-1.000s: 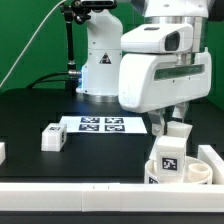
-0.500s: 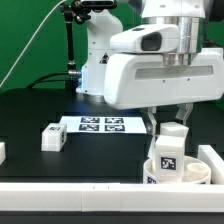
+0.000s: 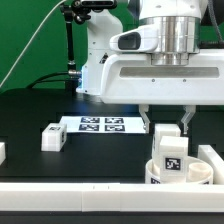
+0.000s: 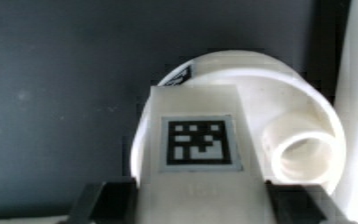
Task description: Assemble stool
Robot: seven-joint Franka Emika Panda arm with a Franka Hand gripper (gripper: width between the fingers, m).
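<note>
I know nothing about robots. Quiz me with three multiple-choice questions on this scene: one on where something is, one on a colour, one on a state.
1. In the exterior view, where does the loose leg lie relative to the marker board?
A) to its left
B) to its right
C) on top of it

2. What colour is the table?
A) white
B) black
C) red

3. What is the gripper doing?
A) it is wide open and empty
B) it is shut on a leg
C) it is out of sight

Answers:
1 A: the loose leg sits apart from the board, on the view's left.
2 B: the bare surface is black.
3 B: the wrist view shows the fingers on either side of the held leg, which is white and tagged.
</note>
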